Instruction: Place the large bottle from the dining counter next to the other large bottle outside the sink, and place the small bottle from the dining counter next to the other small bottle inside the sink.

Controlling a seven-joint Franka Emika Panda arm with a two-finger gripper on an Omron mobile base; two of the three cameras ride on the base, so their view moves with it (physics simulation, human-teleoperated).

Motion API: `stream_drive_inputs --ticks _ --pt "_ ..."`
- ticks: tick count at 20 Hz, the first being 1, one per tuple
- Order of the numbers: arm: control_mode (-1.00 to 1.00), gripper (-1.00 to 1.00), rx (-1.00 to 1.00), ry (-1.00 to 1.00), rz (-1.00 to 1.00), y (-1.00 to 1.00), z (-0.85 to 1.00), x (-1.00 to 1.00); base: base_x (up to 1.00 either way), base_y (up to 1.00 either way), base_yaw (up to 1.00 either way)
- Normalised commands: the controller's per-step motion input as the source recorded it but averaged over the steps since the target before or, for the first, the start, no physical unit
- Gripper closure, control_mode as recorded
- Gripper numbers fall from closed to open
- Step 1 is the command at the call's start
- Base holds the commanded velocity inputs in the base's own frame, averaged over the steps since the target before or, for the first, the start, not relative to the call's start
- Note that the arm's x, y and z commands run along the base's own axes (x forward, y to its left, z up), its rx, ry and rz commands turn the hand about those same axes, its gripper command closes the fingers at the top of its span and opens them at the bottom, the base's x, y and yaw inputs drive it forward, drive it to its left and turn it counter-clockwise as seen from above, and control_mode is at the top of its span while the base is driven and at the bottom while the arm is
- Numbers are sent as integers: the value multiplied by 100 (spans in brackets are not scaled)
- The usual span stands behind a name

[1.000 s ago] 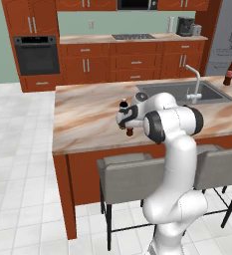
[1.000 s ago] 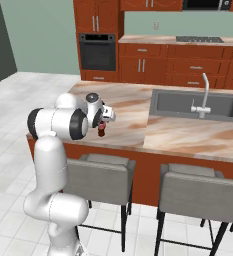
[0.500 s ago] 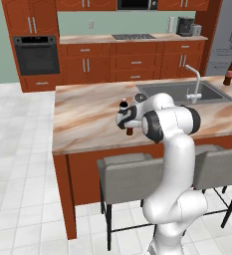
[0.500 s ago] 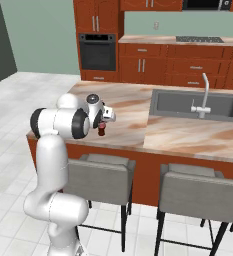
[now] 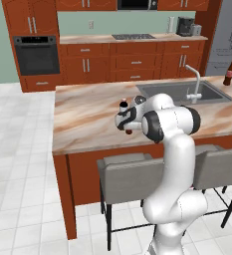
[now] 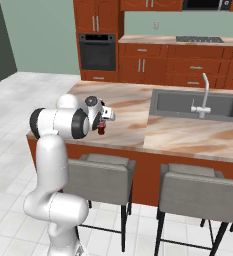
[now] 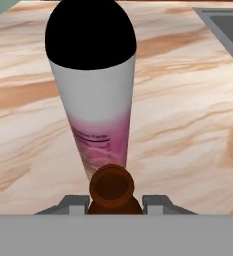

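Tool (image 7: 111, 202) sits low over the counter (image 5: 87, 117), well to the open-counter side of the sink (image 5: 184, 92). In the hand view its two grey fingers (image 7: 73, 202) stand narrowly apart, one on each side of the small brown bottle's (image 7: 111, 190) neck just under the open mouth; they appear closed on it, though contact itself is hard to confirm. Large gradient bottle (image 7: 94, 90), black cap, stands upright on the counter just beyond the small bottle. The other large bottle (image 5: 229, 74) stands on the counter past the sink.
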Motion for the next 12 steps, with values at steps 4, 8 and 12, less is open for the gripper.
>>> stream_drive_inputs --ticks 4,8,12 --pt "-100 100 0 -10 0 5 18 -13 0 0 0" --pt "-100 100 0 -4 0 4 24 -2 0 0 0" --pt "-100 100 3 -1 0 0 27 0 0 0 0"
